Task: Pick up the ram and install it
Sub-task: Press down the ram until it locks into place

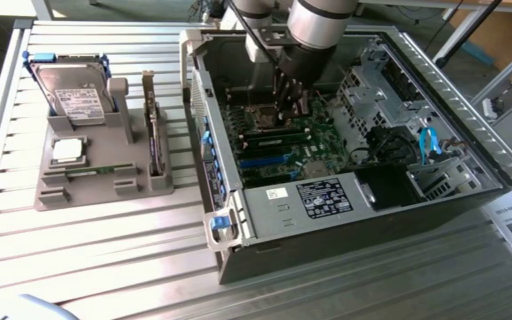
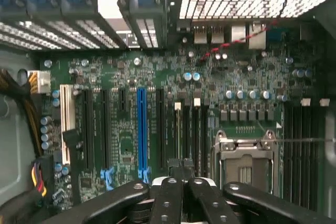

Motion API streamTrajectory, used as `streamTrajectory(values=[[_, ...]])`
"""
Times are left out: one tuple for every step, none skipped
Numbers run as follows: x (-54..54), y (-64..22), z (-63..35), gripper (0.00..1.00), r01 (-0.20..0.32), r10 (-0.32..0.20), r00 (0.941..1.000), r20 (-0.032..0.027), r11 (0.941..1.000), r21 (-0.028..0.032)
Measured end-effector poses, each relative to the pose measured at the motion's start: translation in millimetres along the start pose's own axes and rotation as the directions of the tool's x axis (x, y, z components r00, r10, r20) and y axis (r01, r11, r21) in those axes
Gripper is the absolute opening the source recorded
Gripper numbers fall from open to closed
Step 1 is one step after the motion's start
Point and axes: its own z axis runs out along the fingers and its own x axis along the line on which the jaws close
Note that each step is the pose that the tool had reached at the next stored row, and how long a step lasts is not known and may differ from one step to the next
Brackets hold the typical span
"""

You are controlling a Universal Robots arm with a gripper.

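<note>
Nearest us, the ram (image 1: 91, 171) sits on edge in the gray holder (image 1: 61, 197) on the tabletop (image 1: 105, 253). Its long axis runs across the exterior view, left to right. We judge it light, stiff and fragile: pinch the flat faces mid-length, stay off the contacts. Farther back, the gripper (image 2: 181, 170) hangs inside the computer case (image 1: 327, 200) over the motherboard (image 2: 126, 129), jaws pressed together on nothing.

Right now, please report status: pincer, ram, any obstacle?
Pincer shut, low over motherboard inside case. Ram lies in grey tray, apart from pincer. Case wall stands between them.
</note>
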Motion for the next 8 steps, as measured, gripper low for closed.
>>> streamTrajectory(values=[[0.0,-3.2,0.0,0.10,0.000,0.000,1.0000,0.0001,1.0000,-0.0001],[-0.1,-6.2,-0.1,0.10,0.000,0.000,1.0000,0.0001,1.0000,-0.0003],[-0.1,-9.2,-0.1,0.10,0.000,0.000,1.0000,0.0001,1.0000,-0.0003],[-0.1,-11.9,-0.2,0.10,0.000,0.000,1.0000,0.0000,1.0000,-0.0004],[-0.2,-14.7,-0.2,0.10,0.000,0.000,1.0000,0.0000,1.0000,-0.0005],[-0.2,-17.3,-0.3,0.10,0.000,0.000,1.0000,0.0001,1.0000,-0.0005],[-0.2,-20.1,-0.3,0.10,0.000,0.000,1.0000,0.0001,1.0000,-0.0006],[-0.3,-22.8,-0.3,0.10,0.000,0.000,1.0000,0.0001,1.0000,-0.0007]])
